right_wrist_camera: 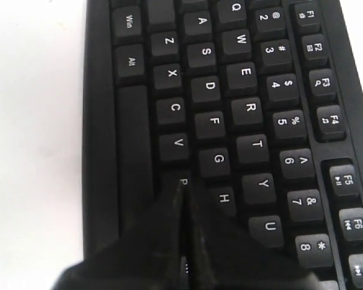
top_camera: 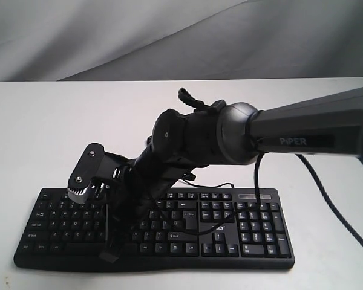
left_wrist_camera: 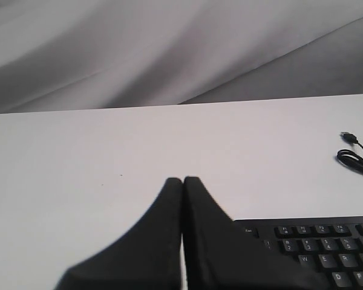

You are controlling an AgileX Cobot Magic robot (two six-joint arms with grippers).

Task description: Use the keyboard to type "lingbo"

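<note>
At lower centre, the right gripper (right_wrist_camera: 184, 196), pinched together and empty, is being aimed at the B key (right_wrist_camera: 169, 181) of the rigid keyboard (right_wrist_camera: 248, 112), which probably needs only light taps.

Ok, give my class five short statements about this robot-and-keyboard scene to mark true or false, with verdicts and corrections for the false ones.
1. The right gripper is shut, and its tip is at the key next to the V key. True.
2. The left gripper is wide open. False: its fingers are pressed together.
3. The left gripper is above the number pad. False: it is over bare table, beside the corner with the Esc key.
4. The cable plug lies loose on the table. True.
5. The keyboard is white with black legends. False: it is black with white legends.
</note>
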